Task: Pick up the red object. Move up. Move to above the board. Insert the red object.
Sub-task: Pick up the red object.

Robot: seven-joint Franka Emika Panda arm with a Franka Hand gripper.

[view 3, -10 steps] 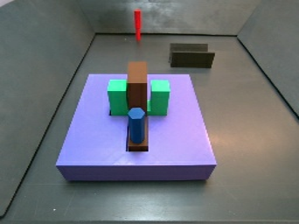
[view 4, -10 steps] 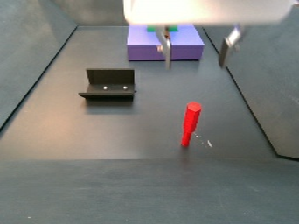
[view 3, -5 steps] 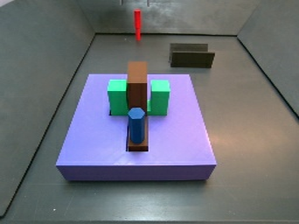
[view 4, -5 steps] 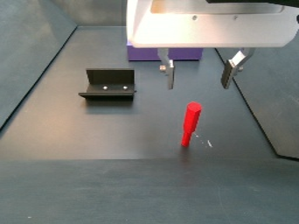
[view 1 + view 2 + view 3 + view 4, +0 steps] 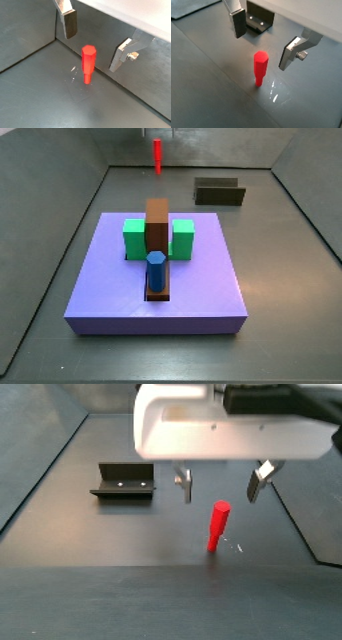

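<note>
Two silver fingers (image 5: 183,482) of the gripper (image 5: 222,483) hang spread apart above the red object (image 5: 217,527), with nothing between them. The red object (a thin peg with a faceted top) stands upright on the grey floor (image 5: 120,544), its top just under the level of the fingertips and roughly centred between them in both wrist views (image 5: 87,63) (image 5: 260,67). The gripper (image 5: 93,46) does not touch it; each dark pad (image 5: 238,24) stands clear of the peg on its own side.

Off to one side of the gripper sits the fixture (image 5: 124,480), also seen behind one finger in a wrist view (image 5: 260,20).

In a side view, the board (image 5: 158,276) lies well apart from the red object (image 5: 156,156), carrying a brown bar (image 5: 156,230), a green block (image 5: 181,238) and a blue hexagonal peg (image 5: 156,271).
</note>
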